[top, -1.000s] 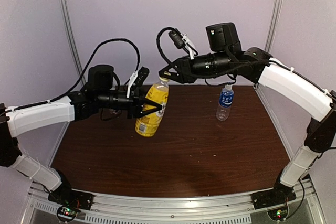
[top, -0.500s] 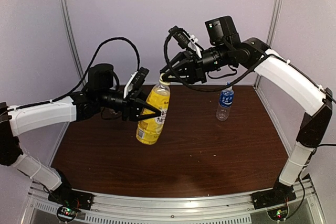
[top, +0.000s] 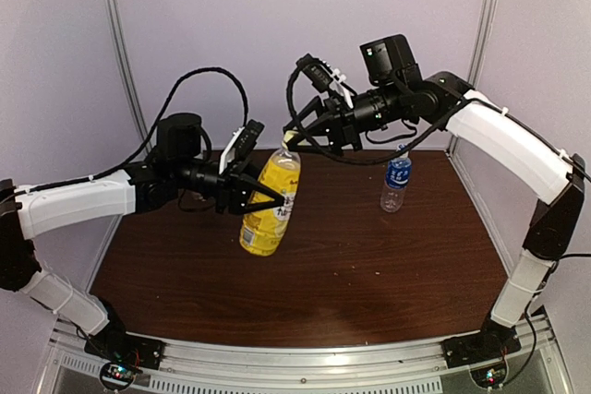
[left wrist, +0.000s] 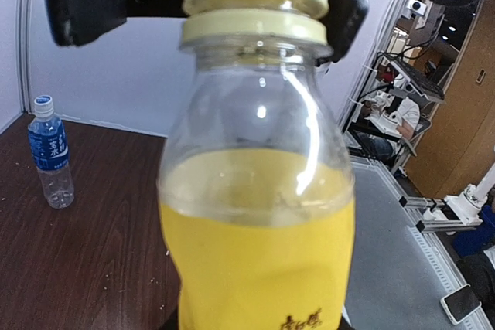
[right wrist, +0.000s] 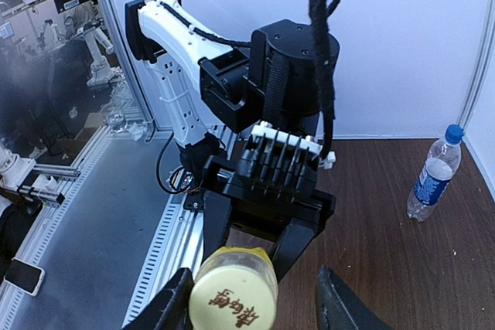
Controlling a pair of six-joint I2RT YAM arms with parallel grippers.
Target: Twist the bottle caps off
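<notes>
1. My left pincer (top: 266, 193) is clamped on the yellow bottle (top: 268, 214), and it's up in the air, tilted, above the worktop (top: 369, 265).
2. The yellow cap (right wrist: 233, 297) sits on the bottle's neck, and my right pincer (top: 294, 137) is right there at it.
3. My right fingers (right wrist: 340, 311) stand apart, one on each side of the cap, with no grip on it.
4. Over to the right, well apart, a clear bottle (top: 396, 182) stands upright on the worktop with its blue cap (top: 401, 151) on.

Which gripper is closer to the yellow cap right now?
Right. The right gripper straddles the yellow cap, jaws slightly apart; the left gripper clamps the yellow bottle lower down its body.
</notes>
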